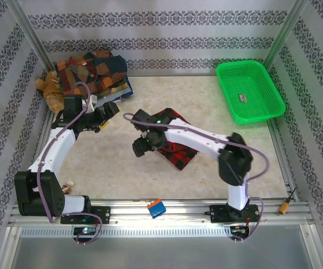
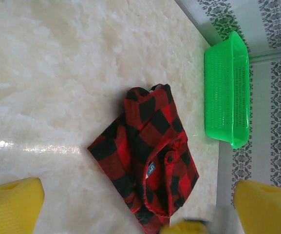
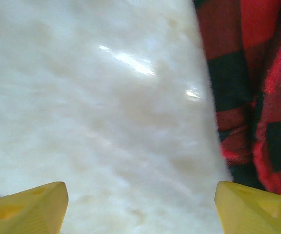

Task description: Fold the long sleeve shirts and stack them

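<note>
Patterned wallpaper is seen all round a pale marbled worktop (image 1: 206,106). Near its middle the right pincer (image 1: 141,147) is held close over the surface, its yellow fingers (image 3: 26,207) spread wide. Bare stone is seen between them and nothing is gripped. Just beside its right finger the edge of the red-and-black check shirt (image 1: 181,156) is caught, a white label showing in a fold. That shirt is laid roughly folded near the centre of the worktop, partly covered from above by the right arm. To the left, well apart from the shirt, the left pincer (image 1: 109,111) is held, likewise spread wide and empty, and the shirt is seen ahead of it in the left wrist view. In the far left corner a stack of folded patchwork plaid shirts (image 1: 91,70) is found, with a brown teddy bear (image 1: 50,87) just beside its left edge. A green basket (image 1: 249,91) is set in the far right corner, and a small blue and orange block (image 1: 156,208) is seen on the near rail.
</note>
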Controlling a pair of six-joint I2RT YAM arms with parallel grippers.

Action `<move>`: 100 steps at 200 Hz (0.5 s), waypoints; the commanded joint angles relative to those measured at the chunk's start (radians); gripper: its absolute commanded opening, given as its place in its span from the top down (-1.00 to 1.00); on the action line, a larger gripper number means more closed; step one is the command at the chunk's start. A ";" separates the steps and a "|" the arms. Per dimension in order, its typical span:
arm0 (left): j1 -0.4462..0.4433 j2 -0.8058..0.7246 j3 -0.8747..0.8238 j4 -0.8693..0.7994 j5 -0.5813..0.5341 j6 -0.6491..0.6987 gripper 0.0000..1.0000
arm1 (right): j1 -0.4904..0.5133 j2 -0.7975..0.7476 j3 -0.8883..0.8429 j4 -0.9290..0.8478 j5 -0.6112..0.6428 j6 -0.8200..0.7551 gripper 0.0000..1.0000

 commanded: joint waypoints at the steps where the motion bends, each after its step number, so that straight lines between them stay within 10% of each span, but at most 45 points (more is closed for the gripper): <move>1: -0.077 0.025 -0.032 0.085 -0.029 -0.059 -1.00 | -0.053 -0.146 -0.070 0.024 -0.130 0.092 -0.60; 30: -0.262 0.157 -0.023 0.144 -0.093 -0.118 -0.93 | -0.230 -0.241 -0.185 0.000 -0.072 0.065 -0.55; 71: -0.419 0.361 0.007 0.285 -0.131 -0.242 0.25 | -0.534 -0.185 -0.292 0.035 -0.075 -0.042 0.40; 100: -0.491 0.480 0.067 0.281 -0.167 -0.276 0.49 | -0.620 -0.087 -0.322 0.084 -0.121 -0.083 0.65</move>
